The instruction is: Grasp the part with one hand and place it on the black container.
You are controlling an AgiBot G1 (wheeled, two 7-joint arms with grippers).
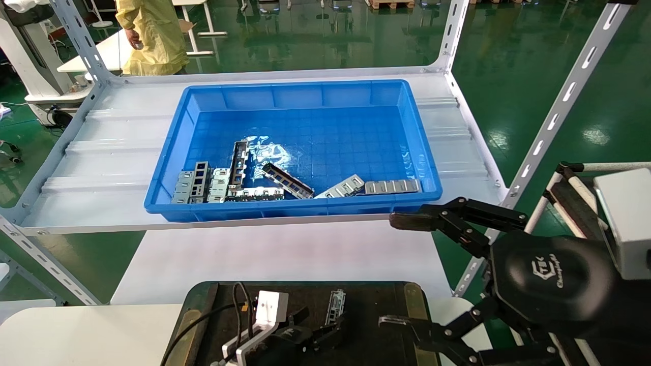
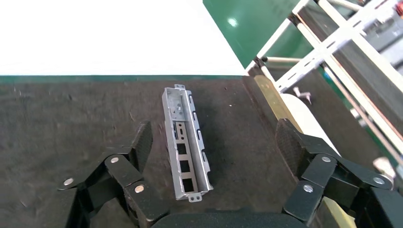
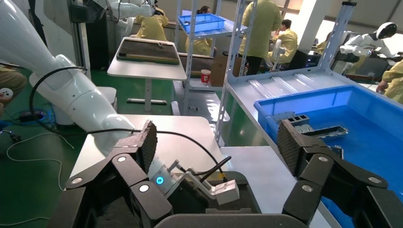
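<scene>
The part (image 2: 186, 142), a narrow silver-grey channel with dark rectangular cut-outs, lies flat on the black container (image 2: 71, 118). In the head view the part (image 1: 335, 306) is near the middle of the container (image 1: 379, 300), at the table's front. My left gripper (image 2: 215, 145) is open just above the tray. The part lies between its fingers, closer to one of them, and neither touches it. My right gripper (image 1: 402, 272) hangs open and empty to the right of the container, higher than the shelf's front edge.
A big blue bin (image 1: 300, 96) on the white shelf (image 1: 101, 168) holds several more metal pieces (image 1: 287, 180). A slotted shelf post (image 1: 554, 117) rises at the right. A white table (image 1: 285, 259) lies under the shelf. A person in yellow (image 1: 150, 35) stands far back.
</scene>
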